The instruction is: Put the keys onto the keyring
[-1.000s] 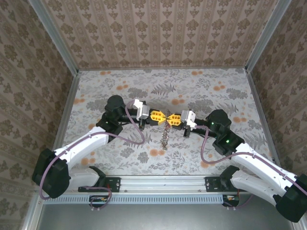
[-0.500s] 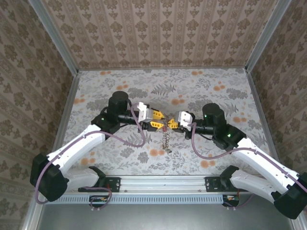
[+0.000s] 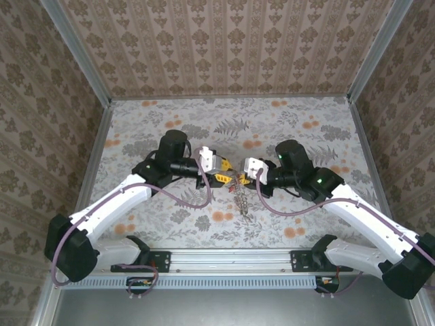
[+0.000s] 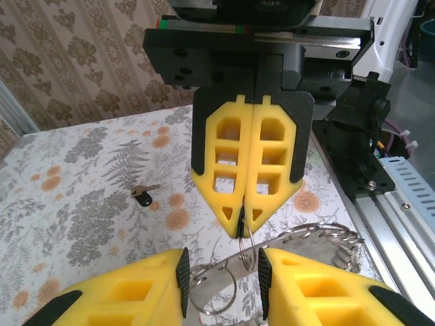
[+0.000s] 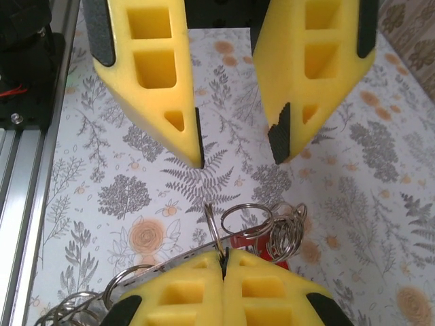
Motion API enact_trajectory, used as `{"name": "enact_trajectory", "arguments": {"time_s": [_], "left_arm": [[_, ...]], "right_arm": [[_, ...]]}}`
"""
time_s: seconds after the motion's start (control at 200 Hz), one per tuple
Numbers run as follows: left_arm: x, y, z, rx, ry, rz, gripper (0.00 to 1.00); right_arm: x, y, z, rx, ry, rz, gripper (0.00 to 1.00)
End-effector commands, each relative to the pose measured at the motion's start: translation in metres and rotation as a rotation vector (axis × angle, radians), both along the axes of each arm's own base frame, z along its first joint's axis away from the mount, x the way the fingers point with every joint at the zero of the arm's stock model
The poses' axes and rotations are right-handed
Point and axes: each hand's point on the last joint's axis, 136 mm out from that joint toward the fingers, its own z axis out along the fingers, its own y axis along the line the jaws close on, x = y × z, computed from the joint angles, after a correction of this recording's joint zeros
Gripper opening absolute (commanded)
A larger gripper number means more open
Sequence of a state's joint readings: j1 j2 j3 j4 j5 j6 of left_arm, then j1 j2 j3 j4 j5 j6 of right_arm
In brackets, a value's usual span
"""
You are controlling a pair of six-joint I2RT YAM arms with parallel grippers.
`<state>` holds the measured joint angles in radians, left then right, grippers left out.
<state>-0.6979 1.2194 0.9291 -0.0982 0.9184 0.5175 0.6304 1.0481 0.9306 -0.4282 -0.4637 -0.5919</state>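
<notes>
My right gripper is shut on a thin silver keyring, pinching its rim at the fingertips. From that ring hangs a flat metal strip lined with small silver rings, with a red-headed key and several small rings beside the tips. My left gripper faces it tip to tip and is open. Its fingers straddle the ring without touching it.
A small black-headed piece lies on the floral tablecloth beyond the grippers. The aluminium rail with both arm bases runs along the near edge. Patterned walls close in the back and sides.
My left gripper has opened and let go of the ring. Both grippers have shifted slightly toward the near edge, and the metal strip now hangs from the right gripper alone.
</notes>
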Motion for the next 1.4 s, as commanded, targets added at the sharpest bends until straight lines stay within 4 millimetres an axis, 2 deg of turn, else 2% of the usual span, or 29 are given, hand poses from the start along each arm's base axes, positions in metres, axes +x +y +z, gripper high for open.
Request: {"name": "enact_trajectory", "arguments": {"time_s": [0.0,0.16,0.47,0.595,0.675,0.795,1.01,1.28,1.395], "left_arm": [[-0.005,-0.006,-0.008,0.007,0.043,-0.023,0.35],[-0.010,-0.010,-0.008,-0.030,0.100,-0.049,0.35],[0.001,-0.013,-0.016,0.006,0.115,0.001,0.33],[-0.005,-0.015,-0.018,0.024,0.101,-0.026,0.31],[-0.008,-0.015,-0.019,0.031,0.096,-0.036,0.23],[-0.007,-0.014,-0.019,0.034,0.076,-0.025,0.00],[-0.006,-0.010,-0.014,0.011,0.012,-0.002,0.00],[-0.016,-0.009,0.003,-0.083,0.011,-0.061,0.00],[-0.013,-0.007,0.010,-0.124,0.014,-0.054,0.00]], "right_arm": [[0.004,0.003,0.015,0.025,-0.033,-0.010,0.00],[0.005,0.005,0.014,0.028,-0.031,-0.008,0.00],[0.003,0.009,0.019,0.067,-0.036,0.005,0.00],[0.006,0.011,0.021,0.092,-0.035,-0.011,0.00],[0.006,0.012,0.021,0.099,-0.026,-0.014,0.00],[0.005,0.012,0.021,0.105,-0.022,-0.007,0.00],[-0.005,0.011,0.020,0.116,-0.033,0.037,0.00],[-0.016,0.008,0.022,0.213,-0.015,0.069,0.22],[-0.015,0.007,0.022,0.242,-0.010,0.063,0.24]]}}
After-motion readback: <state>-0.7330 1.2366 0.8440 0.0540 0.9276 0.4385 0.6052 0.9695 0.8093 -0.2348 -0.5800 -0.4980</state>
